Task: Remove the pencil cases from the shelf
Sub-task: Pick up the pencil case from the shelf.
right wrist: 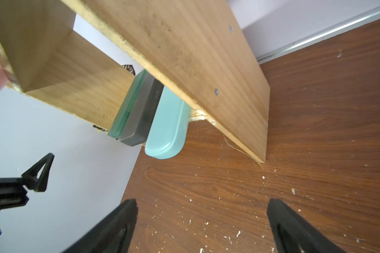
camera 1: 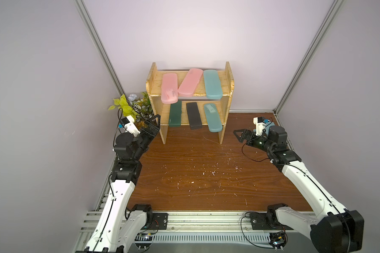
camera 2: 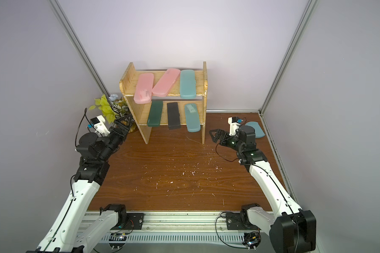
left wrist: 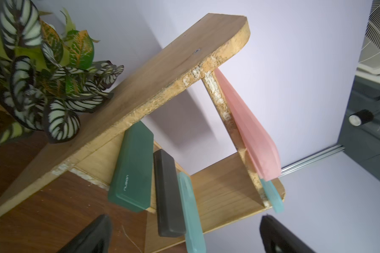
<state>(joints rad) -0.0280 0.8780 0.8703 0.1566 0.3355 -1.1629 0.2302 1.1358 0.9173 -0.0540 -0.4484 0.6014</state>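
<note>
My left gripper wide, empty, just beside shelf left panel, near plant. My right gripper wide, empty, near right panel. All six pencil cases on shelf: two pink and teal on upper board; dark green, black, teal on lower, front ends overhanging.

Soft overhead light was brightest on the wall at the upper centre of both top views, dimmed toward the corners, left a pale sheen on the table, cast a soft shadow behind the shelf in the left wrist view, and both wrist views were blurred at their lower edges.
</note>
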